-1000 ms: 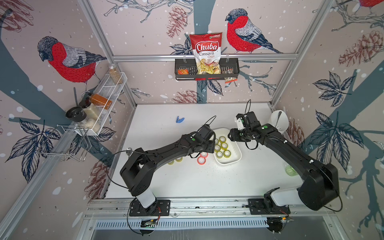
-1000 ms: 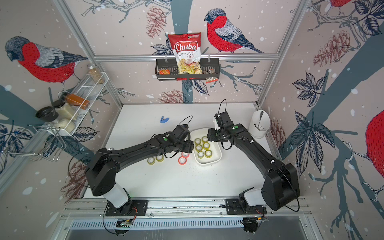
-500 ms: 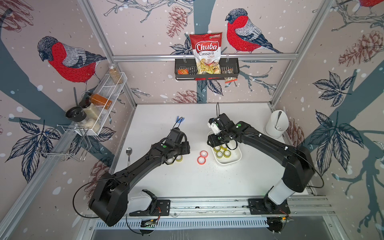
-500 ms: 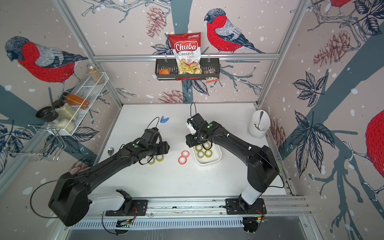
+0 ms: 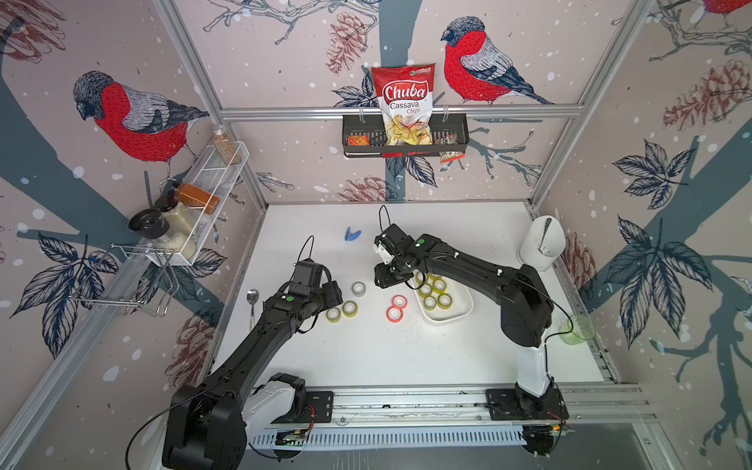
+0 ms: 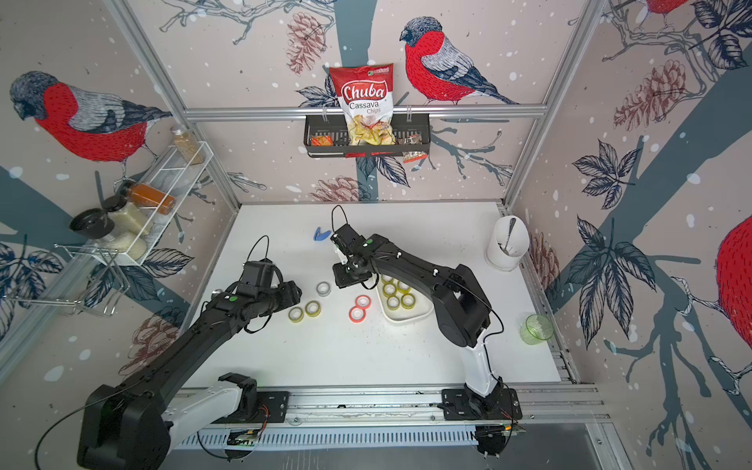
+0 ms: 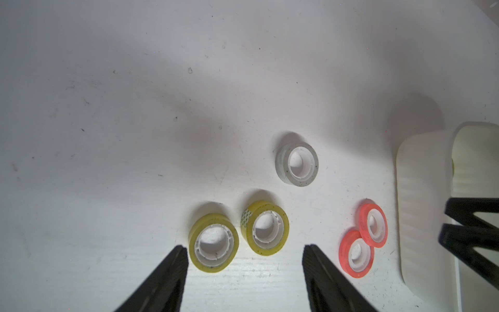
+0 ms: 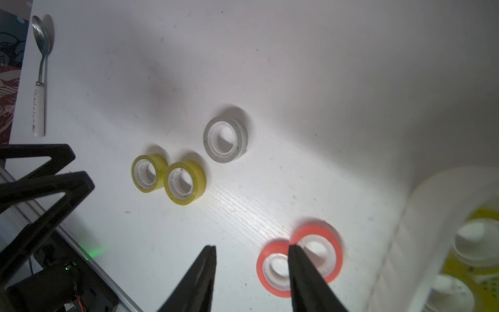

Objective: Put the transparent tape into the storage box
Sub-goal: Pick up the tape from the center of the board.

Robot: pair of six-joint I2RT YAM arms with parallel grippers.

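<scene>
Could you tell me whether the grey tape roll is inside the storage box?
No, the grey tape roll lies on the table, outside the storage box.

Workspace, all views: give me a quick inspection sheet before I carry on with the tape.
Surface: white table, small dark specks.
Job's things: storage box holds a cluster of yellowish tape; two loose yellowish rolls and a grey roll lie flat outside it.
Clutter: two red rolls, spoon, blue clip, white cup with a utensil, green glass.
Grippers: left gripper open, empty, by the loose yellowish rolls; right gripper open, empty, near the red rolls.
Cables: left loop and right loop stand up from the wrists; none lies among the rolls.
Surroundings: chips bag in a black wall basket; wire rack with jars.
</scene>
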